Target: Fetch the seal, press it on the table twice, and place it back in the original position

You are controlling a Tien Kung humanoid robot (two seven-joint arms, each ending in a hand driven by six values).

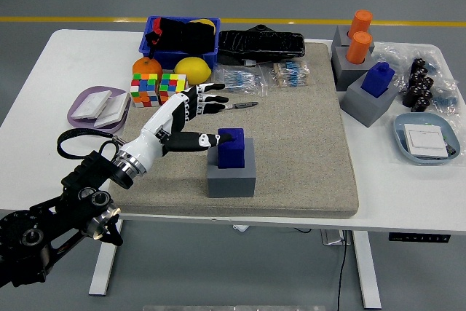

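Observation:
A blue seal (231,148) stands upright in a grey block (231,176) on the grey mat (306,151), near its front edge. My left hand (218,119), white with black fingertips, reaches in from the lower left and sits just left of the seal. Its fingers (210,100) are spread and point right, above and behind the seal. The thumb (204,139) stretches toward the seal's left side and looks to touch it. Nothing is grasped. A second blue seal (378,79) stands in a grey block (370,103) at the right.
Two colour cubes (159,89), an orange (147,66) and a lemon (193,68) lie behind the hand, with a pen (245,106) beside the fingers. A blue bin (181,56), black bag (261,43), orange cylinders (359,37), purple tray (98,105) and blue dish (426,138) ring the mat.

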